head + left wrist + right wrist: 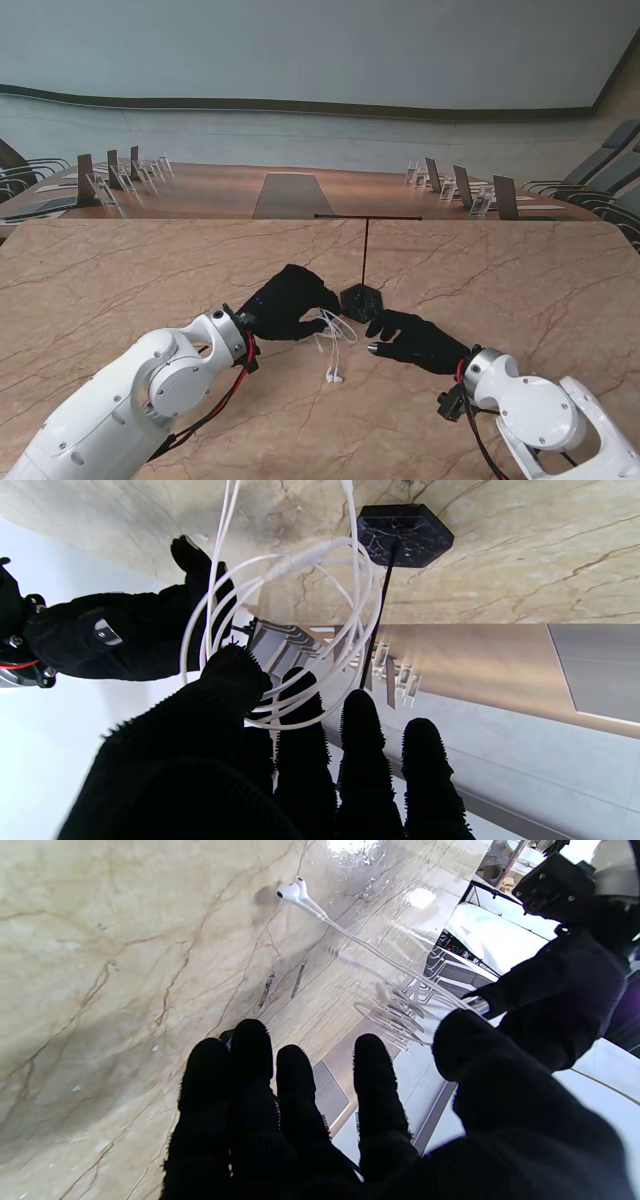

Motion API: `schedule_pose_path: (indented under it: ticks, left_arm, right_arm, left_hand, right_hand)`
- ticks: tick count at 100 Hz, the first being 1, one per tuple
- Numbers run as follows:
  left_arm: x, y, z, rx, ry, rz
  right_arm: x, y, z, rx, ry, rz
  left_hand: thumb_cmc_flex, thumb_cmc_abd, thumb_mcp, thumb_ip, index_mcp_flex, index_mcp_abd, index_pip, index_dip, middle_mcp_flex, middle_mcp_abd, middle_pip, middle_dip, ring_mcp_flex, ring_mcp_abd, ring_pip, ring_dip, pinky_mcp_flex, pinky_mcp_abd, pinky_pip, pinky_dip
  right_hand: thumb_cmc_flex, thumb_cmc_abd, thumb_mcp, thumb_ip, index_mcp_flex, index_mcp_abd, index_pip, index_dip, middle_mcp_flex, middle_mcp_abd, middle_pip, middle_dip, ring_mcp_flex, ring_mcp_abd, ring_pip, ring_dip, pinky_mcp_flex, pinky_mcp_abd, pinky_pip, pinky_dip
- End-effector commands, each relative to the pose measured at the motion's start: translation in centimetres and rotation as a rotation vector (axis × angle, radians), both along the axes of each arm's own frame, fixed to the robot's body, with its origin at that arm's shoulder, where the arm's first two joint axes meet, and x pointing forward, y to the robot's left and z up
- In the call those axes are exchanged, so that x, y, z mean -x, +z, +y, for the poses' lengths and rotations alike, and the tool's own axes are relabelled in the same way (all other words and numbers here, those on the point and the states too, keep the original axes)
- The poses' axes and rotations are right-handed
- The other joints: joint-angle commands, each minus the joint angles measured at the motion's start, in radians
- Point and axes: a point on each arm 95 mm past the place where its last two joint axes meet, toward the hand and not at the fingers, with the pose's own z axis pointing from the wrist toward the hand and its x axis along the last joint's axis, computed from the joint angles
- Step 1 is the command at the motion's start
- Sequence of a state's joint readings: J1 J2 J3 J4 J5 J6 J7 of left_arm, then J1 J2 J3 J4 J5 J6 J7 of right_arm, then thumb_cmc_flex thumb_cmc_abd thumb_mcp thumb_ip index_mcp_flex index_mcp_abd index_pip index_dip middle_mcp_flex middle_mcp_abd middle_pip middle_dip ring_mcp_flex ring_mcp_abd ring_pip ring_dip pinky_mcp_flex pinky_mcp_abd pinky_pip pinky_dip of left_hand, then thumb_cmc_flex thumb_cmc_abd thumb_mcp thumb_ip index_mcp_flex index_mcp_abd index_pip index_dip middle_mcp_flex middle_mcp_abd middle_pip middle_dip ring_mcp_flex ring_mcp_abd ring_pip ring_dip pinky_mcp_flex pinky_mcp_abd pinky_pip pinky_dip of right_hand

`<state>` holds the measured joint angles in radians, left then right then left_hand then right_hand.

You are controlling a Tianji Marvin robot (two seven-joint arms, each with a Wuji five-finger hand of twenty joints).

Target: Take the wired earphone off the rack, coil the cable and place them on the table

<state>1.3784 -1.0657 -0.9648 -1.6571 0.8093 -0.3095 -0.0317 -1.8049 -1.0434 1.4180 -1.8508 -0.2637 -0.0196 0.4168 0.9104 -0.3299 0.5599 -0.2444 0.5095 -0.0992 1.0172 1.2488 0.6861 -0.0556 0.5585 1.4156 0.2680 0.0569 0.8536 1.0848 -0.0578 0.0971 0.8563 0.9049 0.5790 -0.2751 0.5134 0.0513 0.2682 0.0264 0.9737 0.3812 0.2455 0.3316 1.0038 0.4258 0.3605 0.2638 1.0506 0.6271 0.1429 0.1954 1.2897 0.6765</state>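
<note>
Off the thin black T-shaped rack [364, 262] already: the black-gloved left hand [287, 301] pinches the looped white wired earphone cable [280, 630], earbuds [334, 376] hanging above the marble table [120, 290]. The right hand [415, 338] hovers spread, holding nothing. Setting the coil down remains.

Conference room, long table [200, 195], rows of chairs [600, 165]

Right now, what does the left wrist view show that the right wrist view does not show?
Only the left wrist view shows the rack's black base. Only the right wrist view shows the two earbuds hanging above the table. Both show the white cable and the marble table.
</note>
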Motion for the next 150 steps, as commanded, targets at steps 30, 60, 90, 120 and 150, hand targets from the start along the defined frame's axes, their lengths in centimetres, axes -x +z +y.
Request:
schedule_pose_path:
  ticks: [30,60,90,120,150]
  left_arm:
    - [-0.9,1.1,-1.0,0.039,0.036,0.003]
    - [-1.2,2.2,-2.2,0.043,0.069,0.008]
    - [-0.9,3.2,-3.5,0.072,0.092,0.021]
    - [-0.3,3.5,-4.3,0.094,0.103,0.042]
    - [0.0,3.5,-4.6,0.105,0.106,0.069]
  right_arm:
    - [2.3,0.2,0.8,0.019,0.031,-0.100]
    - [2.4,0.4,2.9,0.026,0.077,-0.178]
    - [1.6,-0.6,4.5,0.009,0.062,-0.175]
    - [0.1,-1.8,5.3,0.026,0.009,-0.168]
    - [-0.9,-2.4,5.2,0.044,-0.029,-0.174]
  left_hand:
    - [0.016,0.022,0.058,0.038,0.035,-0.034,0.136,0.034,0.171,0.043,0.141,0.029,0.181,0.112,0.154,0.076,0.088,0.086,0.266,0.009]
    - [0.001,0.017,0.079,0.051,0.038,-0.019,0.136,0.035,0.211,0.070,0.266,-0.014,0.266,0.149,0.269,0.108,0.137,0.134,0.420,0.029]
    - [-0.015,0.016,0.096,0.056,0.036,-0.017,0.136,0.035,0.239,0.078,0.315,-0.040,0.321,0.166,0.337,0.119,0.190,0.167,0.460,0.067]
    - [-0.023,0.015,0.102,0.060,0.040,-0.021,0.130,0.036,0.297,0.080,0.370,-0.117,0.411,0.186,0.414,0.110,0.276,0.221,0.504,0.138]
    - [-0.019,0.017,0.094,0.061,0.039,-0.021,0.124,0.038,0.327,0.078,0.374,-0.171,0.463,0.192,0.443,0.104,0.328,0.249,0.530,0.154]
  right_hand:
    - [0.064,-0.098,0.109,-0.096,0.110,-0.106,0.180,-0.104,0.245,0.036,0.095,0.060,0.263,0.058,0.155,0.038,0.197,0.052,0.227,0.032]
    - [0.102,-0.184,0.174,-0.155,0.235,-0.202,0.198,-0.134,0.414,0.035,0.113,0.073,0.431,0.080,0.215,0.039,0.363,0.111,0.305,0.024]
    - [0.097,-0.201,0.190,-0.186,0.232,-0.261,0.092,-0.210,0.406,0.034,0.094,0.072,0.425,0.086,0.212,0.035,0.364,0.112,0.310,0.010]
    - [0.014,-0.210,0.308,-0.150,0.163,-0.103,-0.030,-0.078,0.346,0.020,0.104,0.075,0.386,0.066,0.210,0.036,0.337,0.089,0.301,-0.001]
    - [-0.007,-0.228,0.319,-0.148,0.058,-0.076,-0.065,-0.049,0.279,0.015,0.102,0.075,0.344,0.050,0.208,0.039,0.301,0.068,0.287,-0.003]
